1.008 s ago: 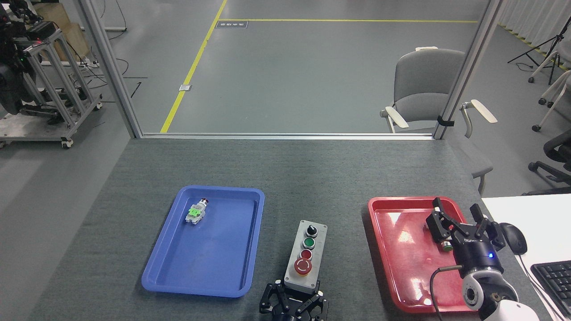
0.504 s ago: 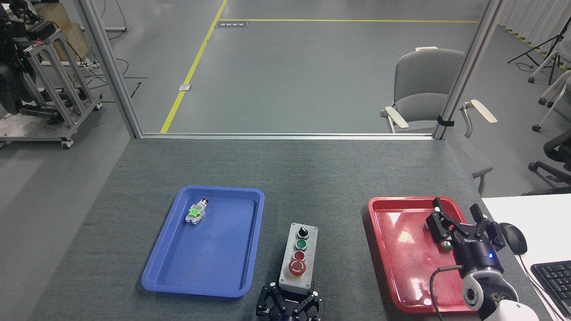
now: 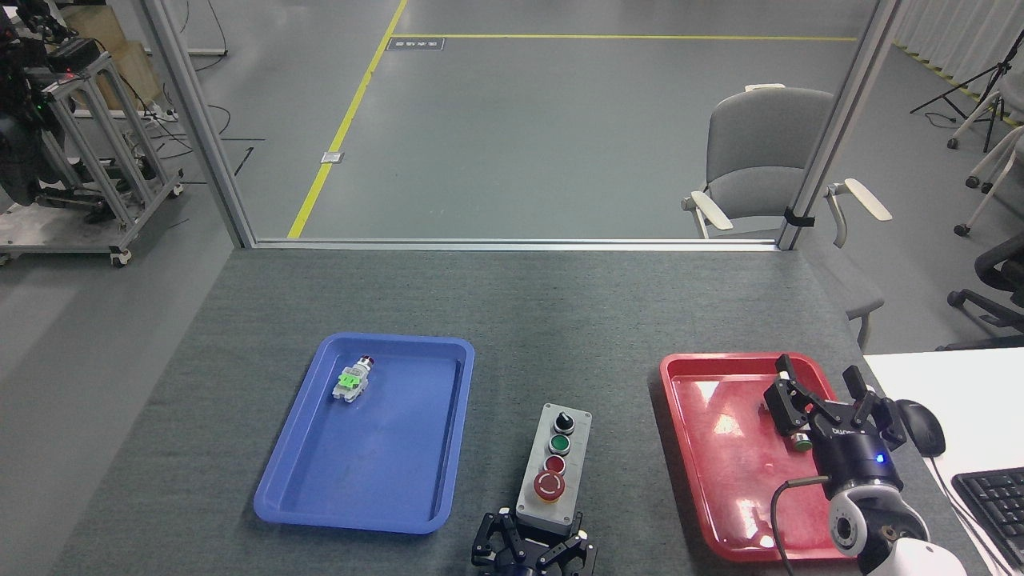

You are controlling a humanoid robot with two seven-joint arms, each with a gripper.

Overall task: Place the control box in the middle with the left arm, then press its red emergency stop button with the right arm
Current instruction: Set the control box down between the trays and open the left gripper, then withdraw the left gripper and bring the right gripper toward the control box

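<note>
The control box [image 3: 555, 466], light grey with a dark base, lies on the grey mat between the two trays, its far end tilted slightly right. Its large red emergency stop button [image 3: 548, 485] is at the near end, behind it a small red button, a green button and a black knob. My left gripper [image 3: 542, 526] comes up from the bottom edge, its black fingers on either side of the box's near end, shut on it. My right gripper [image 3: 820, 384] hangs open over the right side of the red tray [image 3: 704, 448], well right of the box.
A blue tray [image 3: 376, 480] to the left holds a small white-and-green switch part [image 3: 352, 382]. A small green-capped part [image 3: 800, 442] lies in the red tray under my right gripper. A mouse [image 3: 922, 426] and a keyboard [image 3: 992, 500] sit on a white desk at right.
The control box and my left gripper shifted left and then back to the right, ending slightly right of and nearer than a second ago. The right arm has not moved.
</note>
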